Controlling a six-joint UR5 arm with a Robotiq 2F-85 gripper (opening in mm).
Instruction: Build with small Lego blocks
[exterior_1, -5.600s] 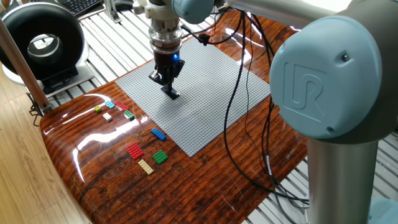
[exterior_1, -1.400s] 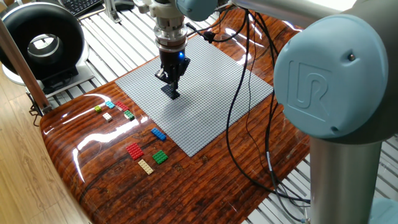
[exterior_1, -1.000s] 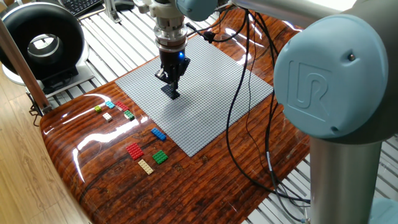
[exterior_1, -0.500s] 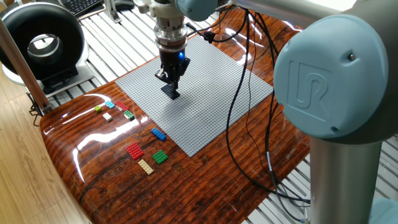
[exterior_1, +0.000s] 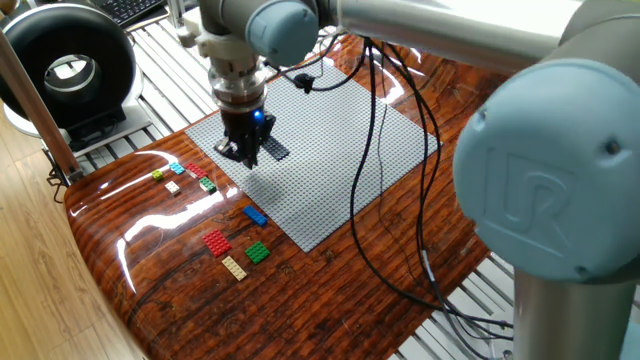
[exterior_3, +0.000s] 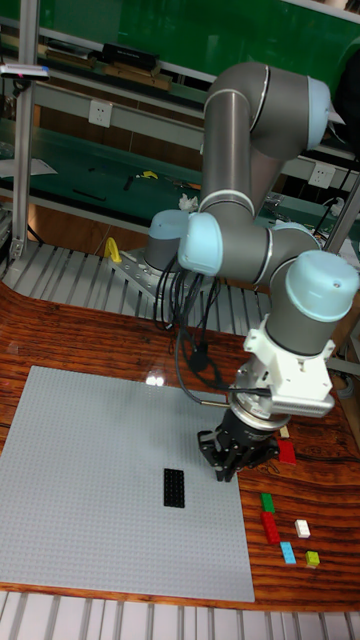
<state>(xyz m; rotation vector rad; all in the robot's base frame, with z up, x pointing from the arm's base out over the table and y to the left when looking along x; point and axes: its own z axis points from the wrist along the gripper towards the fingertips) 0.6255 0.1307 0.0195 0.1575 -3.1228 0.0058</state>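
Note:
A black block (exterior_1: 275, 150) (exterior_3: 176, 487) lies flat on the grey baseplate (exterior_1: 335, 125) (exterior_3: 90, 470), with nothing touching it. My gripper (exterior_1: 243, 157) (exterior_3: 232, 466) hangs just left of it over the plate's edge, fingers pointing down and slightly apart, holding nothing. Loose small Lego blocks lie on the wood beyond that edge: yellow-green (exterior_1: 157, 176), light blue (exterior_1: 177, 168), white (exterior_1: 172, 186), red (exterior_1: 195, 171), green (exterior_1: 207, 184), blue (exterior_1: 255, 215), a larger red (exterior_1: 216, 242), green (exterior_1: 257, 252) and tan (exterior_1: 234, 267).
A black ring-shaped device (exterior_1: 65, 65) stands at the far left off the table. Black cables (exterior_1: 372, 160) trail across the baseplate and down the right side. The arm's large pale-blue joint (exterior_1: 545, 200) fills the right foreground. The table's rounded edge runs along the left.
The gripper has let go of the black block, lifted off it and moved left toward the loose blocks. The block stays on the plate.

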